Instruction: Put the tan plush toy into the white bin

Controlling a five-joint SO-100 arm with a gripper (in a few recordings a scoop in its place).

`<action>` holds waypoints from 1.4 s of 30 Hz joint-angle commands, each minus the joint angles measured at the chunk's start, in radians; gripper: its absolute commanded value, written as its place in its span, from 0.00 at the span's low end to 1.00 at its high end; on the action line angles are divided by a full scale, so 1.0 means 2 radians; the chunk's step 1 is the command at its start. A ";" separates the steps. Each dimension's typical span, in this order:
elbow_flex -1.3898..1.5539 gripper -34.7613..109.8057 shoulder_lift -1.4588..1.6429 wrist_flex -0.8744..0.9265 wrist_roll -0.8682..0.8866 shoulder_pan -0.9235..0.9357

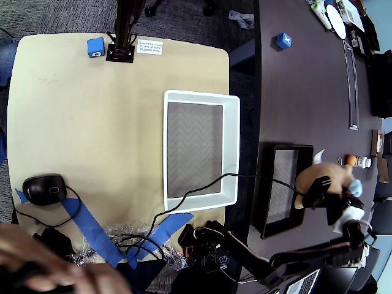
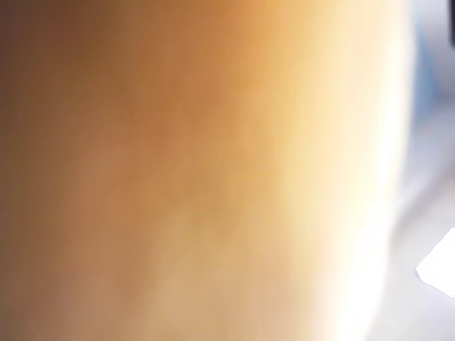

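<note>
The tan plush toy (image 1: 327, 173) sits at the right of the overhead view, on the dark table just right of a black tray (image 1: 264, 202). It shows a light blue paw and a white tag. My black gripper (image 1: 324, 196) reaches up from the lower right, and its fingers close around the toy's lower side. In the wrist view the tan plush toy (image 2: 199, 170) is a close blur of fur against the lens. The white bin (image 1: 231, 147) stands with nothing in it on the tan table, well to the left of the toy.
A black cable (image 1: 202, 187) runs over the bin's lower part. On the tan table are a black mouse (image 1: 44, 188), strips of blue tape (image 1: 92, 229) and a blue cube (image 1: 95, 47). Small items lie near the toy at the right edge. A person's blurred hand (image 1: 49, 272) is at lower left.
</note>
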 commanded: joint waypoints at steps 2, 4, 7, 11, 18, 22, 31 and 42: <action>-0.011 0.24 0.114 0.005 -0.033 -0.048; 0.019 0.24 0.148 0.005 -0.048 -0.076; 0.070 0.24 0.197 0.004 -0.073 -0.127; 0.133 0.24 0.258 0.004 -0.120 -0.202; 0.228 0.24 0.343 0.004 -0.192 -0.308; 0.271 0.24 0.386 0.004 -0.228 -0.358; 0.384 0.24 0.439 0.005 -0.287 -0.488; 0.499 0.24 0.437 0.001 -0.296 -0.537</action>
